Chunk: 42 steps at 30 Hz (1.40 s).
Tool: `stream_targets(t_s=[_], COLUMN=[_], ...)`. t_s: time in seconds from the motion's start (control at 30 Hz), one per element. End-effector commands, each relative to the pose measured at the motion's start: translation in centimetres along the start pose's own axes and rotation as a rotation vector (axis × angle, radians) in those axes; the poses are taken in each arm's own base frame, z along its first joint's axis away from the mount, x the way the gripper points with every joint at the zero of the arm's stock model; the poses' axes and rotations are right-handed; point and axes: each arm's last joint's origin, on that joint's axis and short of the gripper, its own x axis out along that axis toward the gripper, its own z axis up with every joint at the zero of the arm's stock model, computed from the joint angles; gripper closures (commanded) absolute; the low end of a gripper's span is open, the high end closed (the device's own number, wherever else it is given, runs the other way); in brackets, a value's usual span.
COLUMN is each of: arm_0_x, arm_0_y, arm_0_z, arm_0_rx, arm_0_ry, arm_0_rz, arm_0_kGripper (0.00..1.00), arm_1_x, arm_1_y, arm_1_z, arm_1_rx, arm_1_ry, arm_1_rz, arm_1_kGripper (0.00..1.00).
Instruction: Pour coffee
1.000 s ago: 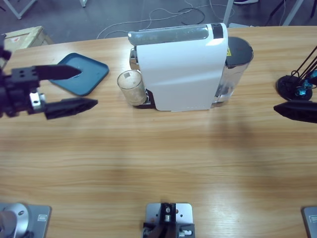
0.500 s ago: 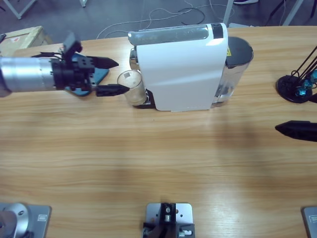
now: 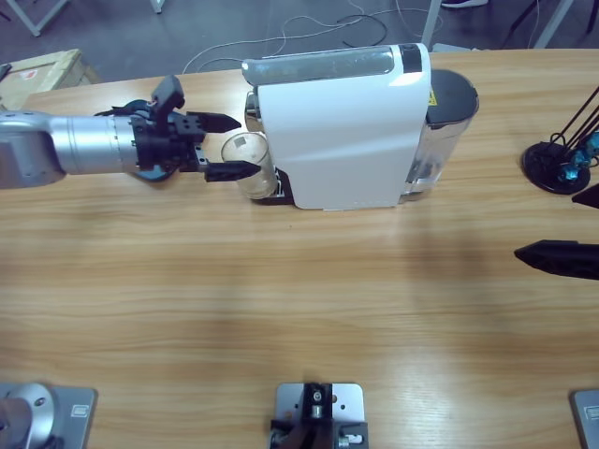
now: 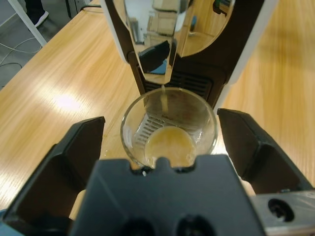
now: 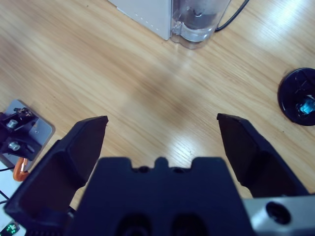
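A clear glass cup [image 3: 251,166] stands under the spout of the white coffee machine [image 3: 342,131]. In the left wrist view a thin stream of coffee runs from the spout [image 4: 156,55] into the glass cup [image 4: 170,129], which holds a little light-brown coffee. My left gripper [image 3: 245,146] reaches in from the left and is open, one jaw on each side of the glass; I cannot tell if they touch it. My right gripper [image 3: 547,226] hangs open at the right edge above bare table, with nothing between its fingers.
The machine's water tank [image 3: 447,117] sits at its right end, also seen in the right wrist view [image 5: 199,19]. A black round base [image 3: 555,165] stands at the far right. A cardboard box [image 3: 37,75] lies beyond the table's far left corner.
My left arm has swung in from the left edge to the machine, and its open jaws now flank the glass. The right gripper has shifted only slightly.
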Motion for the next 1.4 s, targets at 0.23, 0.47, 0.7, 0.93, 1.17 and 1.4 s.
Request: stream_targets(t_s=[0.23, 0.47, 0.7, 0.93, 1.17, 1.4], arm_0_x=[1.8, 2.0, 2.1, 2.2, 1.4, -2.6], arm_0_y=[-0.8, -1.2, -1.2, -1.3, -1.3, -1.0], arm_0_z=[-2.0, -2.0, -2.1, -2.0, -2.2, -1.2], arm_0_rx=[-0.039, -0.031, -0.032, -0.027, -0.057, -0.111], arm_0_ry=[0.045, 0.062, 0.080, 0.078, 0.076, 0.033], arm_0_rz=[-0.045, -0.027, -0.004, -0.009, -0.002, 0.094], arm_0_kGripper=[0.005, 0.000, 0.091, 0.715, 1.000, 1.000], arm_1_x=[1.8, 2.1, 2.1, 1.9, 0.5, -5.5], arm_1_y=[0.4, 0.5, 0.4, 0.4, 0.1, -1.1], arm_1_z=[0.2, 0.2, 0.2, 0.1, -0.2, -3.2], arm_1_rx=[-0.022, -0.023, -0.023, -0.022, -0.020, -0.004], arm_1_ry=[0.046, 0.050, 0.050, 0.045, 0.012, -0.129], arm_1_rz=[0.012, 0.015, 0.015, 0.014, 0.003, -0.008], arm_1_kGripper=[0.000, 0.000, 0.000, 0.000, 0.000, 0.000])
